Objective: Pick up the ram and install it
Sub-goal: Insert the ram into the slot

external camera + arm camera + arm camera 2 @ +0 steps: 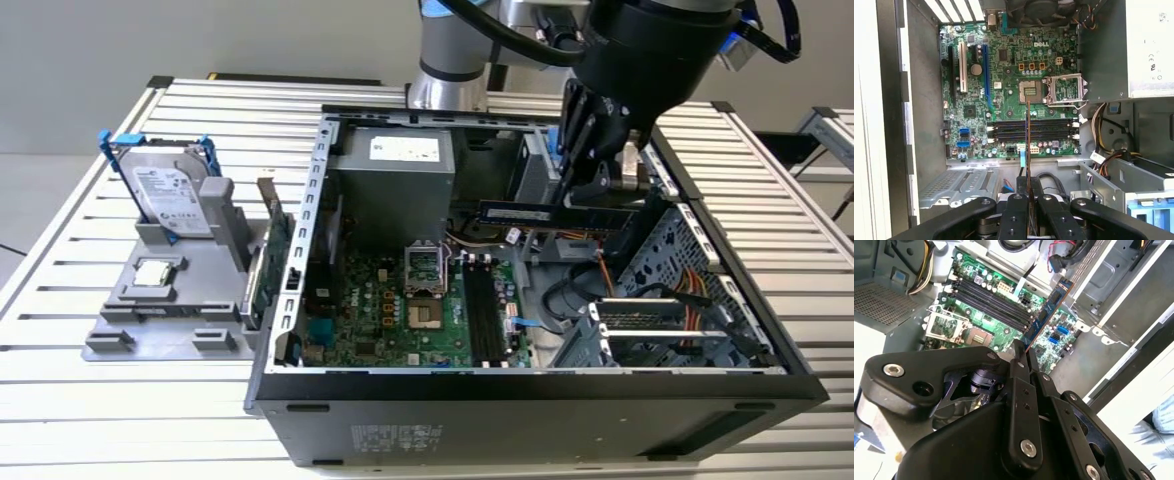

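Ram: the ram (550, 212), a long, narrow, thin dark circuit-board stick with a row of small black chips, hung in the air inside the opened case. It was held near its middle. In the exterior view it lay level, one end reaching toward the exterior view's left.
Jaws: the black jaws were closed on the ram near its middle, with a black metal finger (1016, 212) against each flat face. In the first wrist view the stick (1027, 145) ran edge-on straight out from between them.
Ram over the board: in the second wrist view the ram (1046, 315) stuck out past the fingertips at a slant above the green motherboard (979, 310). In the first wrist view its thin edge crossed the row of long black memory slots (1029, 129). It was raised above them, not seated in any.
Arm: the black robot wrist (654, 50) stood above the side of the case on the exterior view's right.
Case: the black and grey metal computer case (534, 390) lay on its side, open on top, on the silver slatted desk (134, 420).
Beside the case: on the exterior view's left, a grey plastic fixture (160, 300) held a silver hard drive in a blue frame (167, 195) upright. A green card with a metal bracket (274, 255) stood on edge between the fixture and the case wall.
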